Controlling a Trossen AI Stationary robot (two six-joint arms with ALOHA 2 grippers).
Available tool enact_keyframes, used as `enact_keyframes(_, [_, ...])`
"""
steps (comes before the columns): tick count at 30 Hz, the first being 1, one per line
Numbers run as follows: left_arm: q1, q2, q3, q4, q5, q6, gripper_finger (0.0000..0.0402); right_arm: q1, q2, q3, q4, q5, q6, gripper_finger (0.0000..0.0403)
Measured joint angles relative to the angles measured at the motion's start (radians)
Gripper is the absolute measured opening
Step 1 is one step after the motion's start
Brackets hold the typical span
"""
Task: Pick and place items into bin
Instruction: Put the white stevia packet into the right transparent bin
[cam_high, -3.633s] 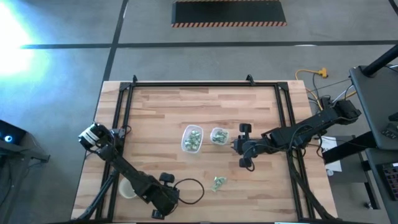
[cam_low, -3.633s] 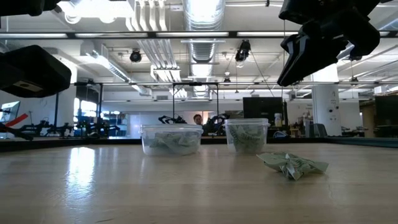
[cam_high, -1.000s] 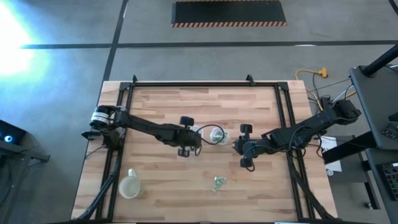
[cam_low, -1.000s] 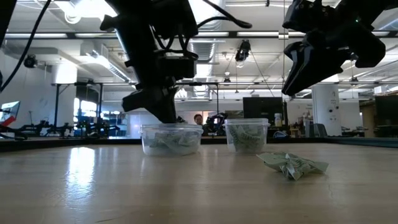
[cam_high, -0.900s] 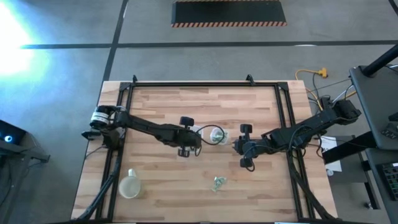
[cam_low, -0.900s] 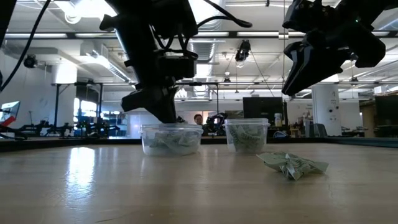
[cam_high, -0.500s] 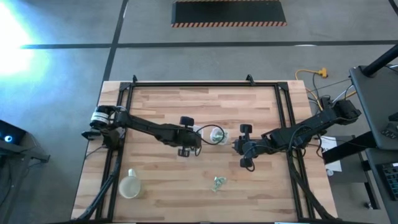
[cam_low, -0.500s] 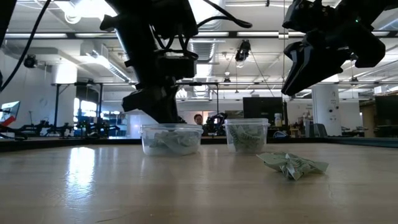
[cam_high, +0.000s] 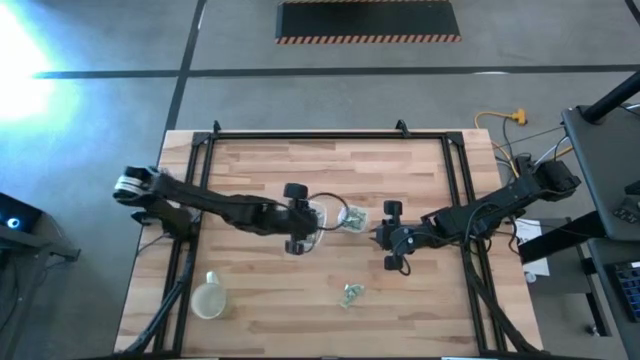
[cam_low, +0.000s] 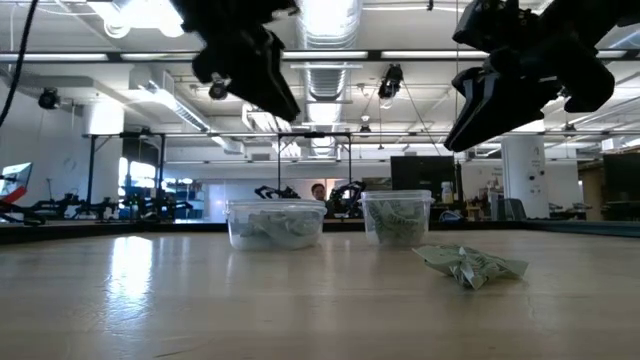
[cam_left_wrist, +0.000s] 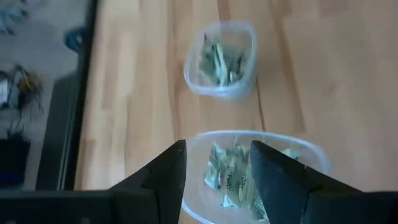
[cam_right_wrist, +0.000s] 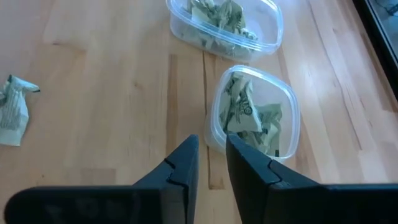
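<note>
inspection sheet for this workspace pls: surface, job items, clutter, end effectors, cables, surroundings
Surface: wooden table, black frame.
Job's things: wrapped pieces fill the larger clear container and the smaller clear container; a loose clump lies on the table.
Clutter: pale cup near the left front.
End effectors: left end effector open above the larger container, empty; right end effector beside the smaller, fingers narrowly apart, empty.
Cables: yellow cable on the floor.
Surroundings: workshop, person far behind.

No legible text or labels

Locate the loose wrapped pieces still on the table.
In the high view, the loose wrapped pieces lie on the bare table nearer its front edge, below the two clear containers and the right gripper.
</note>
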Motion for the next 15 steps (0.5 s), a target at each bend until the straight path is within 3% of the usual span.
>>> enact_keyframes(7, [-0.015, -0.235, -0.258, 0.358, 0.008, 0.075, 0.0162, 0.0, 0.0, -0.02, 0.003, -0.005, 0.0, 0.0077])
enact_keyframes(15, [-0.02, -0.486, -0.512, 0.62, 0.019, 0.073, 0.0162, -0.001, 0.0, -0.054, 0.159, -0.122, -0.057, 0.0069])
